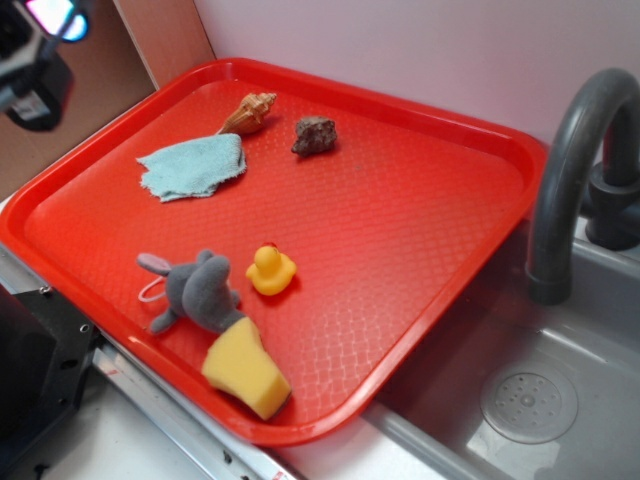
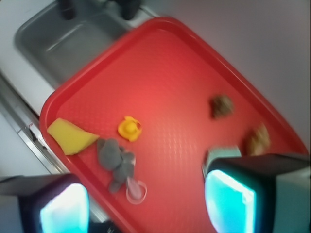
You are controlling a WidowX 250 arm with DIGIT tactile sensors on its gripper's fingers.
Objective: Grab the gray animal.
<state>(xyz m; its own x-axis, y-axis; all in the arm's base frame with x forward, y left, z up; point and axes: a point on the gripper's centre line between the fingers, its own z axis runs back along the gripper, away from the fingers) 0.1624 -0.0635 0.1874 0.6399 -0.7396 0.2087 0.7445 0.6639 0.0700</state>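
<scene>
The gray animal (image 1: 200, 290) is a fuzzy plush lying near the front left rim of the red tray (image 1: 400, 230), with a pale ear and a thin string loop on its left. In the wrist view the gray animal (image 2: 116, 160) shows far below, between and beyond the two fingers. My gripper (image 2: 146, 206) is open, its glowing cyan pads (image 2: 228, 199) set wide apart with nothing between them. From outside, the gripper (image 1: 35, 55) hangs high at the top left corner, well away from the plush and mostly cut off by the frame.
A yellow rubber duck (image 1: 271, 270) sits just right of the plush and a yellow sponge (image 1: 245, 368) touches its front. A blue cloth (image 1: 193, 166), a shell (image 1: 248, 113) and a dark rock (image 1: 315, 135) lie at the back. A gray faucet (image 1: 575, 170) and sink (image 1: 560, 400) stand on the right.
</scene>
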